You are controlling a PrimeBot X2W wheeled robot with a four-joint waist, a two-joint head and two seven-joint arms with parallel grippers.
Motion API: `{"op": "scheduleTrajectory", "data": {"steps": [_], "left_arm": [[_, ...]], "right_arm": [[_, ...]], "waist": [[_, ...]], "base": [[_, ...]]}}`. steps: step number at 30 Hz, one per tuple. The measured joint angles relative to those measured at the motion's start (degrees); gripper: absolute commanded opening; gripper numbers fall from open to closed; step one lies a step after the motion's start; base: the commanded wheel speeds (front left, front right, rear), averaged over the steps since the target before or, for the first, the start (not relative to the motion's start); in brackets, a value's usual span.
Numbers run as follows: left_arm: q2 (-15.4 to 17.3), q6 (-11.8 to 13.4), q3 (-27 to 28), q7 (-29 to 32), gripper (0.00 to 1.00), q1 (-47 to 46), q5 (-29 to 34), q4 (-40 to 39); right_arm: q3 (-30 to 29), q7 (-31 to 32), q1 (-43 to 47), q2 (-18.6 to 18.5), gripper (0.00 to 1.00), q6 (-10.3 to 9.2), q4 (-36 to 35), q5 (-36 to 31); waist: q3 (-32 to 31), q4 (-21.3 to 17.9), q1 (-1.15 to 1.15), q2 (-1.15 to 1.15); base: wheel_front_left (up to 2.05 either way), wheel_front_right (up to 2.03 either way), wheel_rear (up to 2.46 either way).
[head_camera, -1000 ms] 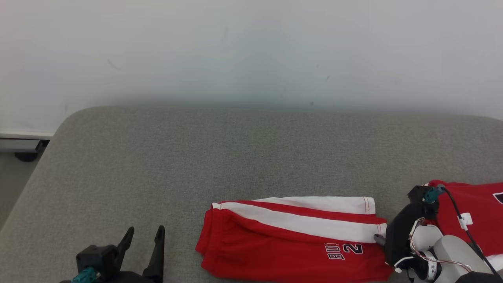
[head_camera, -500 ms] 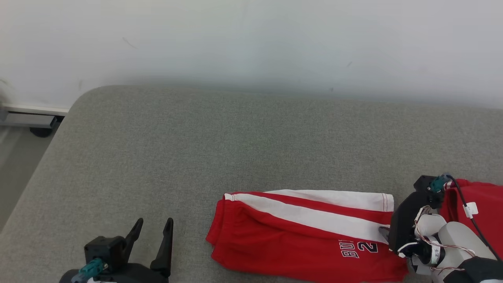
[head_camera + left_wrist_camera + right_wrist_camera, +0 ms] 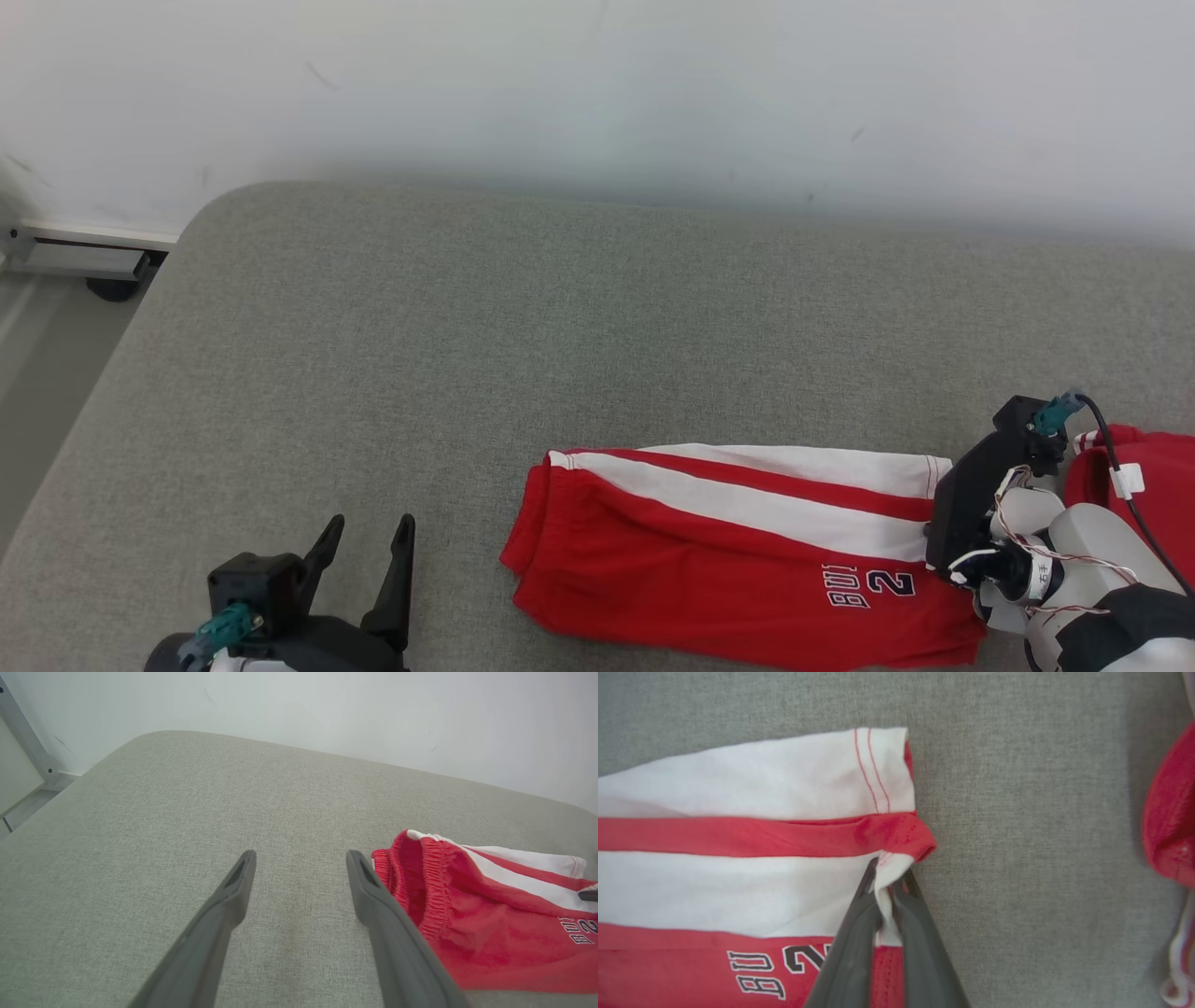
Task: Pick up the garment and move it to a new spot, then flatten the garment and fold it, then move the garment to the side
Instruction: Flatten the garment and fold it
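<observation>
The garment [image 3: 728, 551] is a pair of red shorts with white side stripes, lying folded and flat on the grey cushion [image 3: 560, 327]. Its elastic waistband [image 3: 420, 877] points left and its leg hems point right. My right gripper [image 3: 927, 537] is at the right end of the shorts. In the right wrist view this gripper [image 3: 889, 872] is shut on the white hem corner of the garment [image 3: 738, 886], and a pinch of fabric bulges between the fingertips. My left gripper [image 3: 369, 532] rests at the lower left, open and empty, a short way left of the waistband, as the left wrist view also shows [image 3: 301, 858].
A second red cloth [image 3: 1134, 485] lies at the far right, just beyond my right wrist, and shows again in the right wrist view [image 3: 1169, 826]. The cushion ends at a rounded left edge [image 3: 140, 308] with floor below. A pale wall [image 3: 597, 93] stands behind.
My right gripper's fingers have closed on the hem of the shorts. The head camera has turned, shifting the whole picture right and up. The left gripper stays open.
</observation>
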Motion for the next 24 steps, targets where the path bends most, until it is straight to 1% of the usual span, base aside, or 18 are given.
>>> {"op": "scheduleTrajectory", "data": {"steps": [6,12,20,24], "left_arm": [[-0.11,0.0,0.09,-0.29,1.0,-0.59,0.0,1.24],[0.35,0.02,1.1,-0.78,1.0,-0.04,-0.01,2.14],[0.52,0.04,1.26,-1.12,1.0,2.9,-0.1,2.57],[0.48,0.05,1.03,-1.12,1.0,3.66,-0.1,2.45]], "right_arm": [[0.24,0.07,-0.41,-0.08,0.0,-0.25,0.65,-0.08],[-0.21,-0.76,-0.09,-1.54,0.0,-0.29,-0.77,-0.29],[-0.49,-0.49,4.43,-6.06,0.0,-0.34,-5.01,-1.51],[-1.45,-0.34,5.53,-8.65,0.0,-0.42,-8.42,-2.35]], "waist": [[-1.26,-0.1,0.0,0.0],[-3.52,-0.89,0.0,0.0],[-7.01,-3.02,0.0,0.0],[-8.73,-4.17,-0.01,0.0]], "base": [[0.0,0.0,0.0],[0.0,0.0,0.0],[0.0,0.0,0.0],[0.0,0.0,0.0]]}}
